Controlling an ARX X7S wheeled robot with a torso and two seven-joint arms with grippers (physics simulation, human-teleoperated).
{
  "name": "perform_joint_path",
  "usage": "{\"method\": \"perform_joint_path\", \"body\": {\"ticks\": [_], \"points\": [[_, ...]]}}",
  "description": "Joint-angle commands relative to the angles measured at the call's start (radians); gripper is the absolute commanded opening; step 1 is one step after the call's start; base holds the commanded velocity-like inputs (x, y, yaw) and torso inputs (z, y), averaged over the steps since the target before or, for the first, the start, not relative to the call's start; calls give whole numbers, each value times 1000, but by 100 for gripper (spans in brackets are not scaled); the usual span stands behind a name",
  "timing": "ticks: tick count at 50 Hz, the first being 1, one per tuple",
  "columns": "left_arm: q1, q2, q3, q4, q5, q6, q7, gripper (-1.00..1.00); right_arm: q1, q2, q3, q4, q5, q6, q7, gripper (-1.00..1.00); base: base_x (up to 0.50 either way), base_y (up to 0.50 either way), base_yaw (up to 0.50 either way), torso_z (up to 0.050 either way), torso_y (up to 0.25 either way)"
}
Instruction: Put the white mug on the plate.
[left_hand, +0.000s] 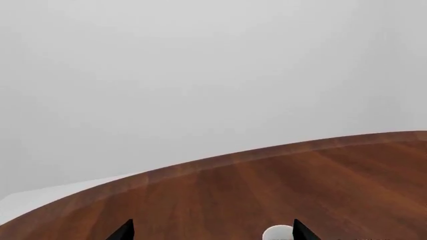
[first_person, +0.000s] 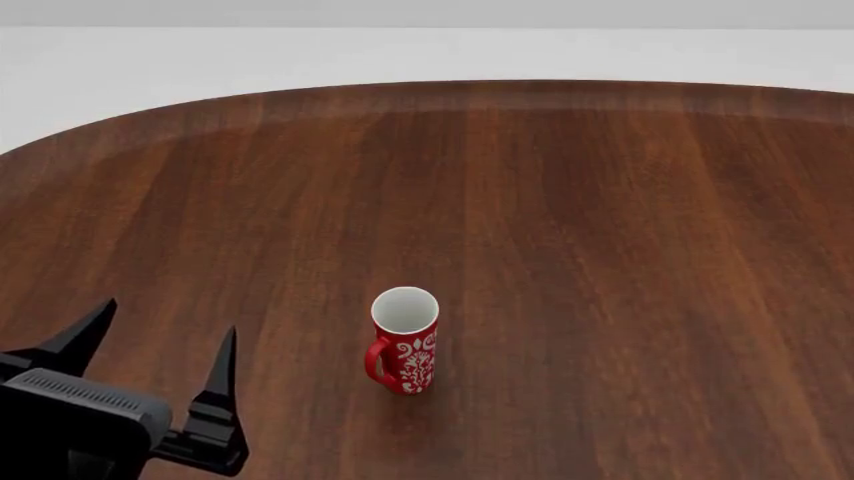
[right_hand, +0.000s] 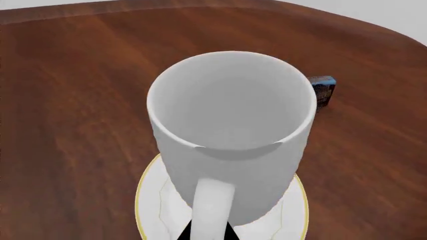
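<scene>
One rigid, glossy white mug (right_hand: 230, 145) (likely slippery, chippable) sits over the plate (right_hand: 152, 210), handle (right_hand: 212, 207) the likeliest hold; right pincer's spread can't be told, left gripper (first_person: 160, 350) gapes empty.

The mug (right_hand: 230, 145) fills the middle of the right wrist view, seen from above with its open, empty mouth showing. Its handle (right_hand: 212, 207) points toward the camera. It stands upright over the plate (right_hand: 148, 200), whose golden rim shows on both sides of its base. Dark gripper (right_hand: 208, 232) tips show at the handle's foot; their state is hidden. A small dark box (right_hand: 323, 90) lies on the table (right_hand: 73, 100) beyond the mug, well apart.
</scene>
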Motion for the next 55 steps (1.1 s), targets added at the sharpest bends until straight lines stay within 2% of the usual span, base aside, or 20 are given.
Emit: {"method": "perform_joint_path", "body": {"ticks": [1, 55], "points": [[6, -6, 1, 11, -3, -6, -7, 100, 22, 16, -15, 41, -6, -12, -7, -100, 0, 0, 0, 0, 0], [12, -24, 26, 84, 0, -57, -44, 100, 88, 42, -43, 295, 21, -158, -51, -100, 0, 0, 0, 0, 0]]}}
